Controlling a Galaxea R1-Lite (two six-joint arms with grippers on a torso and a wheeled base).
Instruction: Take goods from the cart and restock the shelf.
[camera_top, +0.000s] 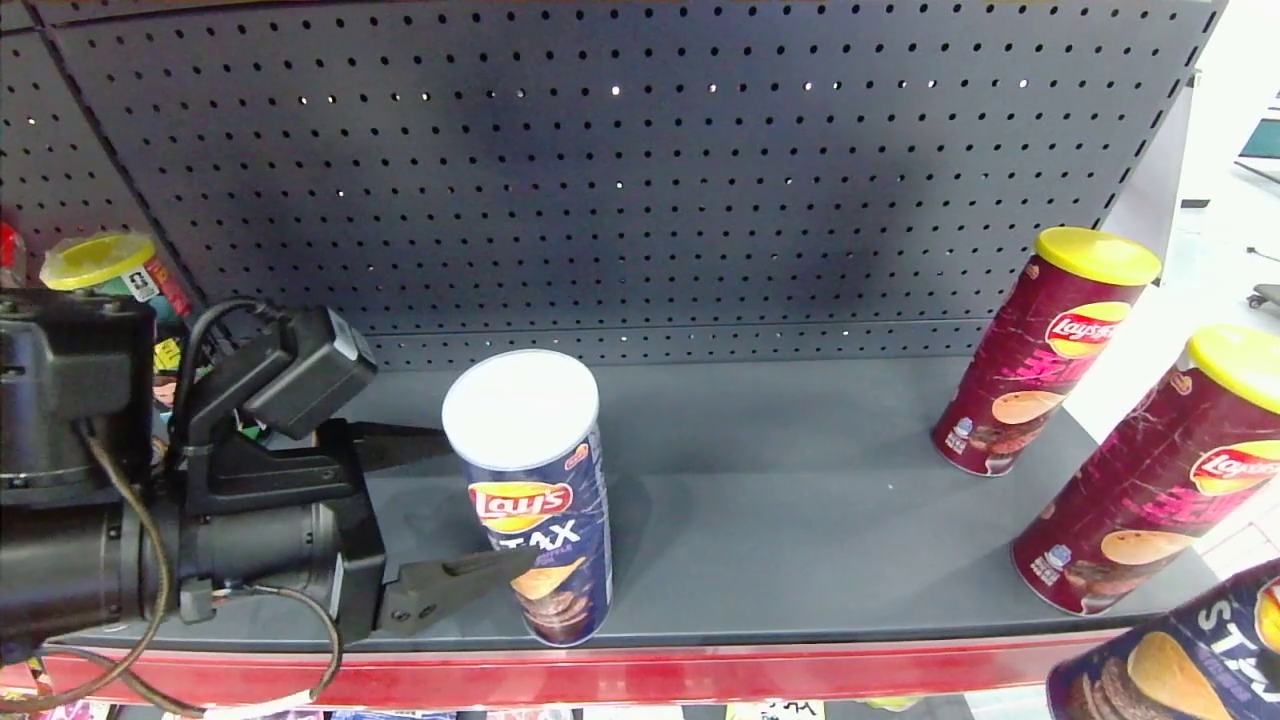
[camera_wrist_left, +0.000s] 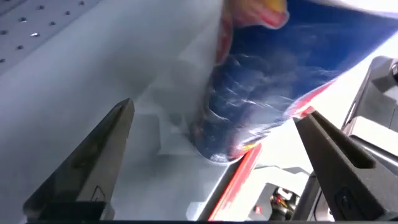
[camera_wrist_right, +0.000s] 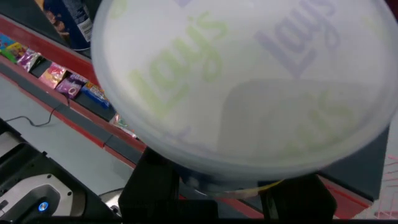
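Placing step, by judgement: blue can (camera_top: 535, 500) stands upright just behind the shelf lip (camera_top: 640, 672). Left gripper (camera_top: 485, 500) straddles it, jaws spread. Next: withdraw without tipping it. Right gripper (camera_wrist_right: 224, 196) clamps a second can (camera_top: 1180, 650) below the lip.

A chip can (camera_top: 535, 500) stands near the front edge of the shelf (camera_top: 780, 520), left of centre, between the parted fingers of the left gripper (camera_top: 490, 497). At the right end stand a rear can (camera_top: 1040, 350), near the pegboard (camera_top: 640, 170), and a front can (camera_top: 1150, 480) at the edge. A fourth can (camera_top: 1180, 660) sits before and below the right corner.
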